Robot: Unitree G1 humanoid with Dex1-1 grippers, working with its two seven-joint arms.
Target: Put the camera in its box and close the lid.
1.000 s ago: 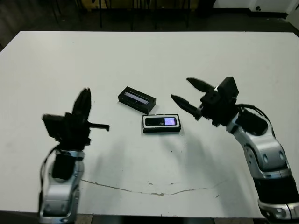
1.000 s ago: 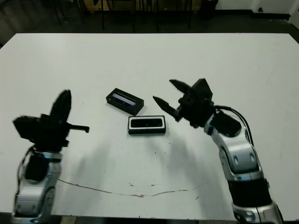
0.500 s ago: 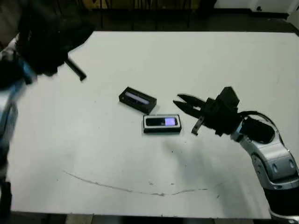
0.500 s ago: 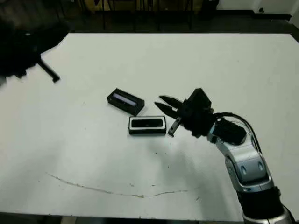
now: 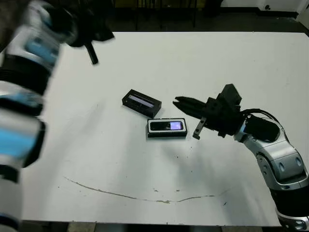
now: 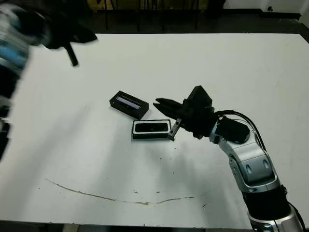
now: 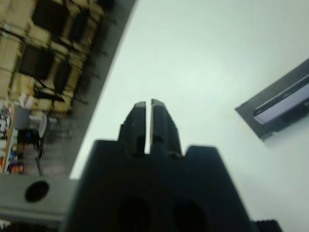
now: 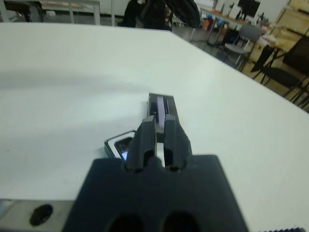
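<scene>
While uncovered, the white-lined box (image 5: 166, 128) holds the camera (image 5: 167, 126).

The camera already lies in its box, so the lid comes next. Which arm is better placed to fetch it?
Probably the right. The right gripper hovers beside the box, with the lid just beyond it, while the left gripper is raised far off, near the table's far left edge.

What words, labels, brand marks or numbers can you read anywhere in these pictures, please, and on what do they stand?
None can be read.
Camera, lying in the box: its bluish screen glows, but anything on it is too small to read.
Lid: only a pale strip shows, with no legible print.
Table: no writing visible.
</scene>
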